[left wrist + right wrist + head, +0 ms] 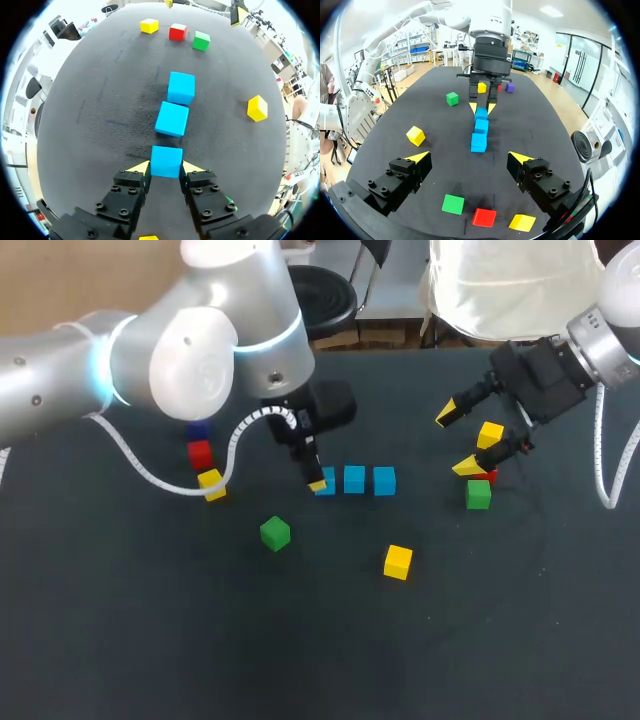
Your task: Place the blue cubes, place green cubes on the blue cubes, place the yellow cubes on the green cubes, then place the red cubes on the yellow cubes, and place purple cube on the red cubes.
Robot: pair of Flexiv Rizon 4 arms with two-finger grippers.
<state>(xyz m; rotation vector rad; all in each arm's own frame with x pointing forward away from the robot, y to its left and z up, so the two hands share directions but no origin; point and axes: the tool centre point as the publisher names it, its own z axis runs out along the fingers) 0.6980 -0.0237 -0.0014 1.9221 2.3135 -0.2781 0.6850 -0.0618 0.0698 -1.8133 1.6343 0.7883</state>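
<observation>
Three blue cubes lie in a row mid-table. My left gripper [316, 481] [166, 169] is shut on the leftmost blue cube [327, 483] [166, 161], which is low at the table, in line with the middle blue cube [354, 479] [172, 119] and the far one [384, 481] [181, 87]. My right gripper [457, 440] [469, 157] hangs wide open and empty at the right, above a green cube [478, 494] [453, 204], a red cube [484, 217] and a yellow cube [490, 434] [522, 222].
A green cube [275, 533] and a yellow cube [398, 562] lie loose in front of the row. At the left sit a yellow cube [211, 483], a red cube [200, 454] and a purple cube [509, 87], partly under my left arm.
</observation>
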